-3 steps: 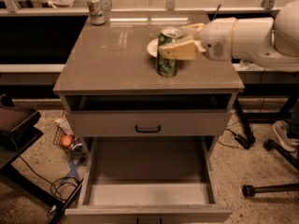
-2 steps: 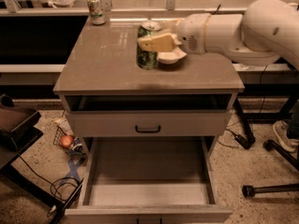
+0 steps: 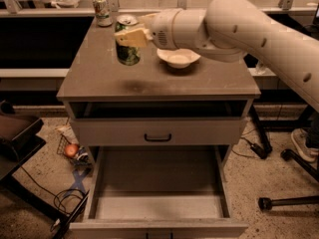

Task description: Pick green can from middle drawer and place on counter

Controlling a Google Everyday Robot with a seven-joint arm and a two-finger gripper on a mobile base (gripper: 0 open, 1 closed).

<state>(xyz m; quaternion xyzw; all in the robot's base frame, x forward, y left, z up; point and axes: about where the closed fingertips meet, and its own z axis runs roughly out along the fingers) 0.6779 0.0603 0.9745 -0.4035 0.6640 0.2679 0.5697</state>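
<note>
Camera view shows the tool (image 3: 130,36) pinching the green can (image 3: 127,53) near its top. The can is upright and seemingly just above the table (image 3: 99,81), with its shadow falling below the tool. The middle drawer (image 3: 157,183) stands open far beneath. To finish well, lower straight down until the base sits flat, then spread the fingers and withdraw level, avoiding the white bowl (image 3: 178,58) just beside the tool and the paler can (image 3: 102,9) beyond it.
</note>
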